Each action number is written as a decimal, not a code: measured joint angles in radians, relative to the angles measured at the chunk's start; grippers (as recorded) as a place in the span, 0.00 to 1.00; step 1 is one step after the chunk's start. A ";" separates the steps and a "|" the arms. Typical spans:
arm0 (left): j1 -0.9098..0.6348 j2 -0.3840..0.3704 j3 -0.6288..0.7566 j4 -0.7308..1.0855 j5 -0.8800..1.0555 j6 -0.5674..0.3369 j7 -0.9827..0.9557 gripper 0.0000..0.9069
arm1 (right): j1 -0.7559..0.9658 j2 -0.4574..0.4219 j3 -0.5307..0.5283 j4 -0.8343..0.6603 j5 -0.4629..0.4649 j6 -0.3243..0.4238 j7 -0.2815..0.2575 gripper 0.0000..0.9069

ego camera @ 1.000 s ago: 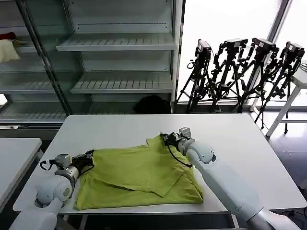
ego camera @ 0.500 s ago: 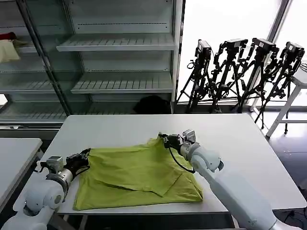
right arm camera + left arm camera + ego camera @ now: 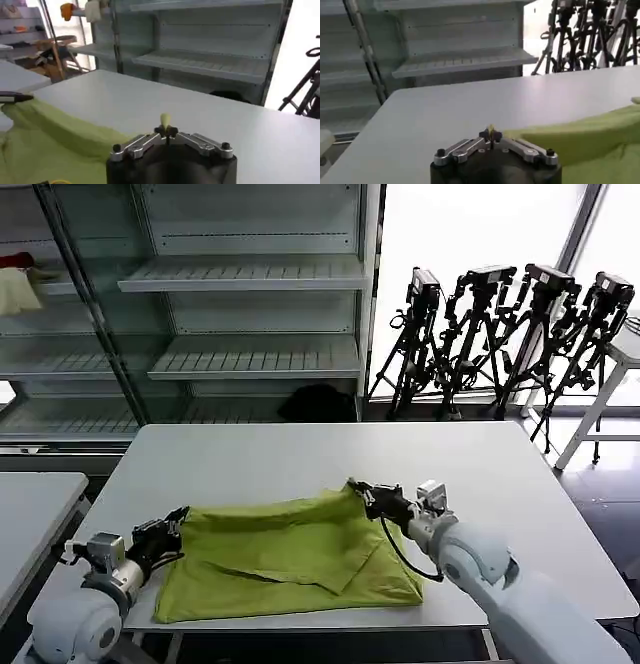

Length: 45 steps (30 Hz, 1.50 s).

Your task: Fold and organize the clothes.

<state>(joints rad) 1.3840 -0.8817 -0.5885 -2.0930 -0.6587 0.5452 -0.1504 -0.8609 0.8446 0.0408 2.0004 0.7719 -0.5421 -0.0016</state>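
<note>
Rounded white arm shells, black left claw [image 3: 172,528] and right claw [image 3: 361,491], silver screwed finger links, black cables

Counts: 1 lime T-shirt [image 3: 290,554], 2 end effectors (left end effector [image 3: 168,532], right end effector [image 3: 362,492]), 3 white tables (main table [image 3: 300,454], 2 side tables [image 3: 30,504]), 4 tripods [image 3: 500,334], 1 shelving unit [image 3: 250,284].

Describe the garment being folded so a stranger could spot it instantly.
On the white table before the metal shelves, near its front edge, lies a lime yellow-green T-shirt, partly folded. The left gripper and right gripper pinch its far corners; it is the sole cloth there.
</note>
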 measured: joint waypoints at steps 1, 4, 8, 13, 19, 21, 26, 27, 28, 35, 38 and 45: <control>0.008 0.000 -0.004 -0.006 0.007 0.000 0.003 0.00 | -0.017 -0.010 0.009 0.015 0.000 0.002 -0.001 0.00; 0.033 -0.002 -0.013 -0.026 0.028 -0.001 0.016 0.00 | -0.062 -0.031 0.033 0.055 -0.001 0.006 -0.002 0.00; 0.060 -0.006 -0.025 -0.040 0.058 -0.002 0.023 0.00 | -0.116 -0.046 0.051 0.098 -0.006 0.010 -0.002 0.00; 0.097 -0.014 -0.043 -0.065 0.095 -0.003 0.030 0.00 | -0.165 -0.064 0.067 0.133 -0.013 0.013 -0.005 0.00; 0.138 -0.028 -0.043 -0.093 0.136 -0.003 0.037 0.00 | -0.202 -0.087 0.082 0.150 -0.021 0.021 -0.012 0.00; 0.150 -0.033 -0.044 -0.102 0.149 -0.003 0.039 0.00 | -0.210 -0.093 0.089 0.153 -0.021 0.025 -0.016 0.00; 0.171 -0.035 -0.058 -0.115 0.178 0.000 0.041 0.00 | -0.229 -0.107 0.102 0.168 -0.016 0.028 -0.018 0.00; 0.174 -0.035 -0.061 -0.115 0.183 0.000 0.041 0.00 | -0.233 -0.109 0.104 0.172 -0.015 0.028 -0.018 0.00; 0.177 -0.035 -0.063 -0.115 0.186 0.000 0.042 0.00 | -0.236 -0.111 0.105 0.175 -0.015 0.027 -0.017 0.00; 0.185 -0.041 -0.059 -0.113 0.210 -0.001 0.044 0.00 | -0.261 -0.112 0.110 0.186 -0.016 0.028 -0.012 0.00; 0.186 -0.046 -0.051 -0.109 0.220 -0.002 0.044 0.00 | -0.270 -0.112 0.115 0.195 -0.016 0.028 -0.009 0.00; 0.201 -0.053 -0.055 -0.103 0.233 -0.007 0.043 0.00 | -0.282 -0.120 0.126 0.214 -0.008 0.020 -0.009 0.00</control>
<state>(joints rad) 1.5854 -0.9346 -0.6433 -2.1964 -0.4260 0.5377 -0.1073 -1.1432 0.7242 0.1669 2.2144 0.7635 -0.5225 -0.0102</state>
